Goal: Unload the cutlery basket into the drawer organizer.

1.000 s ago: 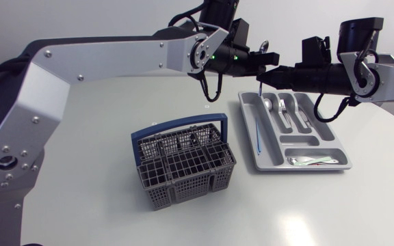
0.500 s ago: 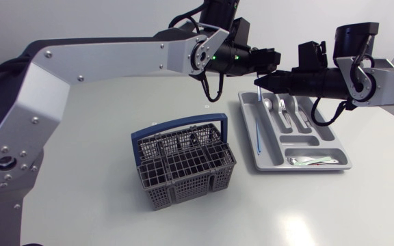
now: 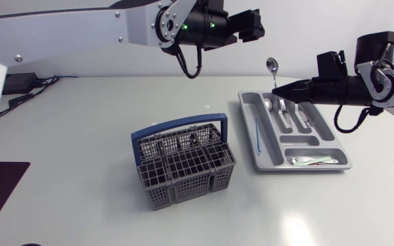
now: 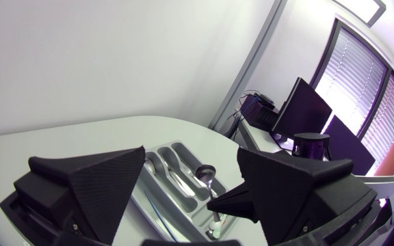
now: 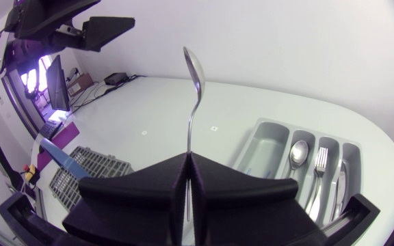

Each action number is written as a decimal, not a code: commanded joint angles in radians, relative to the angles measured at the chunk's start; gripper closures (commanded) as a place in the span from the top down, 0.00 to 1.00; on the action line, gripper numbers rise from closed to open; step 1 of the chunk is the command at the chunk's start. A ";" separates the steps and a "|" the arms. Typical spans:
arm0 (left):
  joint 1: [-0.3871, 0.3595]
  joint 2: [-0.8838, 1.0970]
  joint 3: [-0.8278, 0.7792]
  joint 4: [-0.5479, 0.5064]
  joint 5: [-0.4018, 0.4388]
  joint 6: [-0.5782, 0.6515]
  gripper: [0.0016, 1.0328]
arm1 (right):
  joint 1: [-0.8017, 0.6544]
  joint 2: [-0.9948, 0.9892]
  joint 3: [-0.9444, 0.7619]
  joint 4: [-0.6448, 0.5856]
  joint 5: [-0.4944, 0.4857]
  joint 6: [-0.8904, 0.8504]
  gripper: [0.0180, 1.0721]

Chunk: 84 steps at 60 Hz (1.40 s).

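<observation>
A grid of grey mesh is shown by the cutlery basket [image 3: 183, 183], whose handle is coloured dark blue, against the plain white table [image 3: 81, 157]. The drawer organizer [image 3: 299, 140] is seen in pale grey, its cutlery [image 3: 289, 113] in shiny silver beside one thin blue-green piece [image 3: 258, 133], and the spoon [image 3: 271, 67] is likewise silver. The left gripper [image 3: 255, 24] and right gripper [image 3: 279, 89] are finished in matte black, the arm links [image 3: 81, 31] in silver-grey, and small green lights [image 3: 183, 27] are seen on the left one.
</observation>
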<state>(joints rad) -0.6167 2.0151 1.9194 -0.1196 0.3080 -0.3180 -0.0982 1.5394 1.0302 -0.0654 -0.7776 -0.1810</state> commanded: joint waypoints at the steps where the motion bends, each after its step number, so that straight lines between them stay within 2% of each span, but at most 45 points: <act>1: 0.020 -0.046 -0.040 0.015 0.003 0.020 0.92 | -0.054 -0.002 0.011 -0.063 -0.042 -0.127 0.06; 10: 0.046 -0.076 -0.056 -0.011 0.002 0.077 0.92 | -0.133 0.034 0.090 -0.274 -0.111 -0.397 0.06; 18: 0.069 -0.101 -0.068 -0.069 0.003 0.157 0.92 | -0.193 0.094 0.218 -0.564 -0.140 -0.706 0.06; 21: 0.071 -0.107 -0.072 -0.094 0.005 0.197 0.92 | -0.219 0.142 0.286 -0.692 -0.140 -0.842 0.06; 28: 0.089 -0.130 -0.092 -0.149 0.005 0.277 0.92 | -0.270 0.255 0.432 -0.907 -0.126 -1.060 0.06; 35: 0.107 -0.161 -0.129 -0.183 0.003 0.343 0.92 | -0.305 0.372 0.564 -1.114 -0.068 -1.276 0.06; 44: 0.117 -0.202 -0.200 -0.195 0.005 0.393 0.92 | -0.331 0.444 0.594 -1.165 0.015 -1.405 0.06; 59: 0.135 -0.239 -0.277 -0.203 0.005 0.439 0.92 | -0.365 0.498 0.554 -1.215 0.152 -1.582 0.06; 71: 0.137 -0.257 -0.319 -0.203 0.003 0.476 0.92 | -0.382 0.515 0.516 -1.197 0.258 -1.649 0.06; 84: 0.155 -0.289 -0.349 -0.201 0.003 0.514 0.92 | -0.383 0.518 0.447 -1.105 0.336 -1.687 0.06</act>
<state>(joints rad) -0.4782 1.7733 1.6009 -0.3180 0.3080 0.1631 -0.4797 2.0266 1.5135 -1.1923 -0.4622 -1.8164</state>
